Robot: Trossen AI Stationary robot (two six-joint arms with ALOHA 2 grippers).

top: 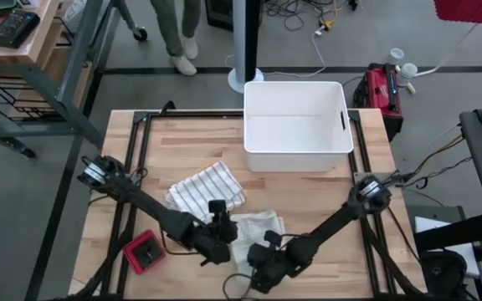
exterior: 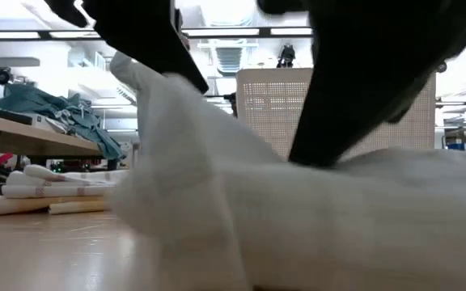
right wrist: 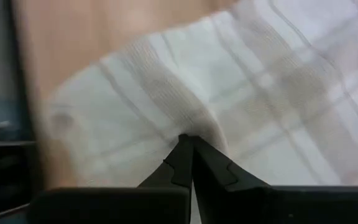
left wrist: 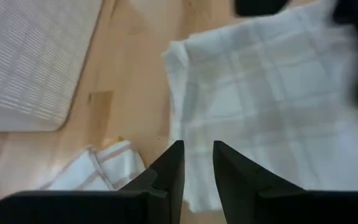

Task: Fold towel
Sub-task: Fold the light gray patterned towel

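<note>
Wooden table (top: 182,134), white bin (top: 295,125) at upper centre of the high view, folded striped towel (top: 207,188) left of centre, red box (top: 145,252) lower left. Plaid towel (top: 258,227) lies rumpled at lower centre, between both arms. Right claw (right wrist: 188,140) is pinched fully closed on a ridge of its cloth. Left claw (left wrist: 197,149) sits partly open just above the towel's left edge; can't tell if it has any cloth. Judgement: towel body runs up-right from both claws, so the fold goes that way; right arm is nearer.
</note>
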